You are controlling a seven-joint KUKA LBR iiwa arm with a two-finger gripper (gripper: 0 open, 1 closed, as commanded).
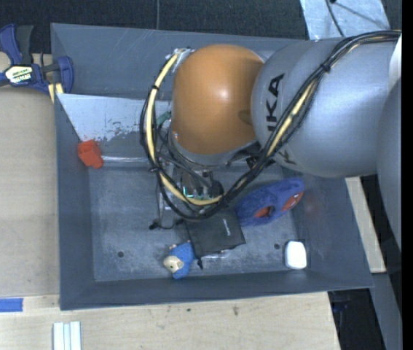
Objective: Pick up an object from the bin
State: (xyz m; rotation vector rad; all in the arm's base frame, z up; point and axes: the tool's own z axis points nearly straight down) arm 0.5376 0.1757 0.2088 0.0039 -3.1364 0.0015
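Gripper (190, 221) sits low mid-bin behind its cables, can't tell if it's spread or clamped, and with the flat black piece (215, 238) and small blue-and-yellow bit (179, 259) nearest, I'd centre on one before squeezing.

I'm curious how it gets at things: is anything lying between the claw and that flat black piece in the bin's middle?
Nothing visible does. The gripper hangs at the upper left edge of the flat black piece; the small blue thing and the bigger blue one lie off to its sides.
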